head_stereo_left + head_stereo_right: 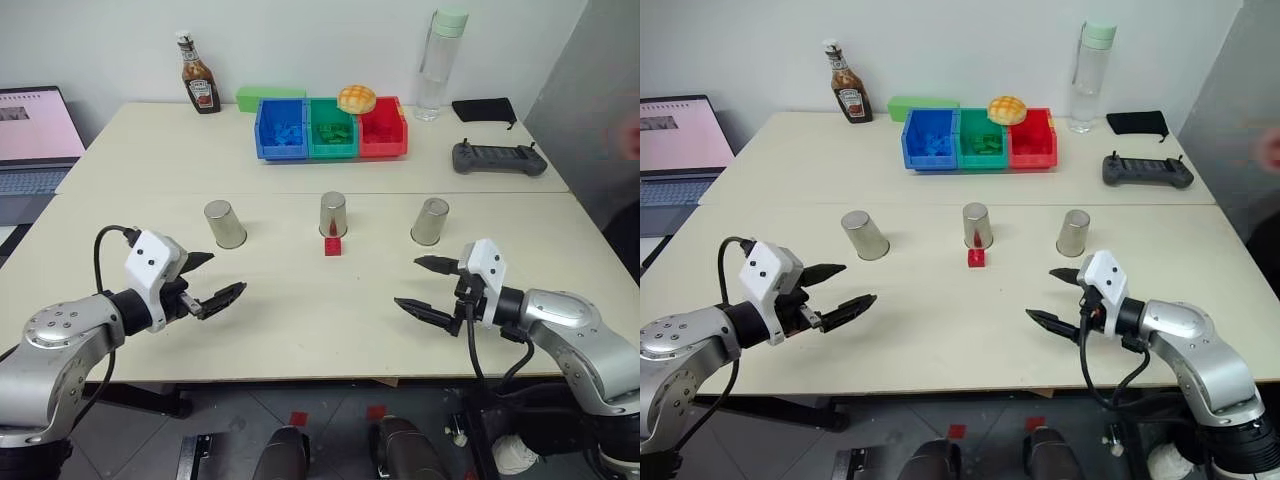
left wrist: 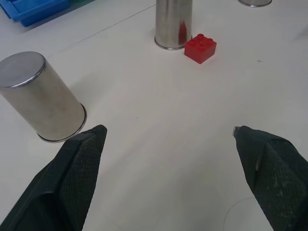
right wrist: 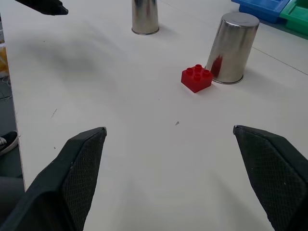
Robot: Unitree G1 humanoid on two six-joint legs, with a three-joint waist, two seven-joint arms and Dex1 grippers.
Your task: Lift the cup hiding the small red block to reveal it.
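Three silver cups stand upside down in a row across the table: a left one [image 1: 225,224], a middle one [image 1: 333,214] and a right one [image 1: 430,221]. The small red block [image 1: 332,247] lies uncovered on the table, just in front of the middle cup [image 2: 173,21] and nearly touching it. My left gripper [image 1: 226,273] hovers open, nearer to me than the left cup [image 2: 41,98], holding nothing. My right gripper [image 1: 407,282] is also open and empty, in front of the right cup. The right wrist view has the block [image 3: 197,78] beside the middle cup [image 3: 232,47].
At the back stand blue [image 1: 281,128], green [image 1: 331,128] and red [image 1: 383,128] bins with a bun [image 1: 357,98] on top, a sauce bottle [image 1: 200,75], a water bottle [image 1: 440,65], a black controller [image 1: 499,158] and a pouch [image 1: 484,109]. A laptop [image 1: 35,135] sits far left.
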